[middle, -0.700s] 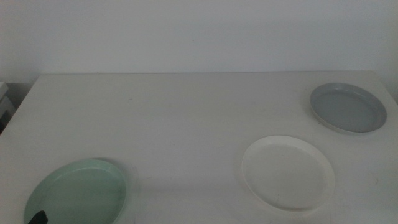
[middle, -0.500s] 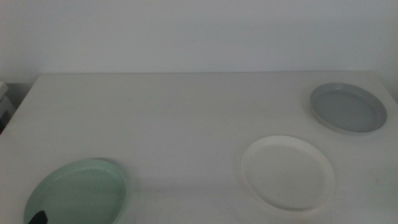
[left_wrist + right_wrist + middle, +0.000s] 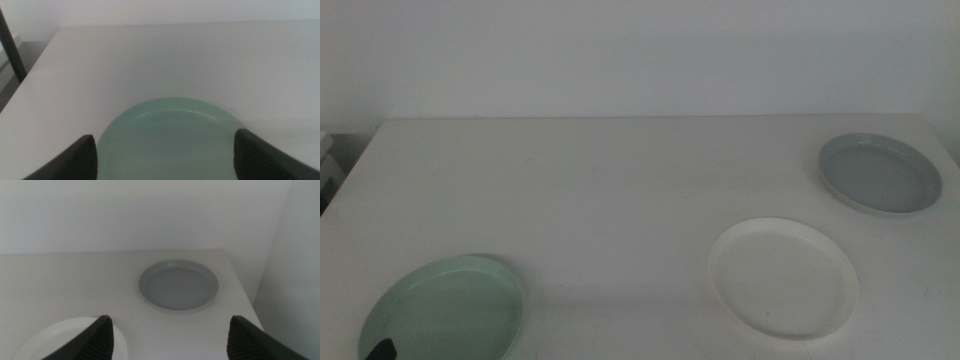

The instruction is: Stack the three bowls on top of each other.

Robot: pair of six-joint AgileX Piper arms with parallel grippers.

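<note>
From my station the middle view gave me little of either arm: only a small dark tip of the left gripper [image 3: 381,349] showed at the bottom edge, over the near rim of the pale mint green shallow round bowl [image 3: 445,308], whose near edge was itself cut off by the frame. The right gripper [image 3: 170,342] was out of that view altogether. In the right wrist view I saw just the upper parts of its two dark jaws, spread wide with nothing between them, and the white plate-like round bowl [image 3: 75,340] was sliced by the frame so that only a curve of rim was visible. The left wrist view likewise showed two jaw tips set far apart and empty, with the green bowl [image 3: 172,137] lying between them and running out of the picture.

Against the frames from a moment before, I could find no change: the dark tip sat at the same spot on the green bowl's edge, and all three bowls lay where they had been.

The white bowl [image 3: 782,278] sat toward the near right of the white tabletop [image 3: 610,190], the grey low-rimmed round bowl [image 3: 880,174] farther back near the right edge, close beside it but apart. The green bowl lay well apart from both. A pale wall [image 3: 640,50] stood behind the table.
</note>
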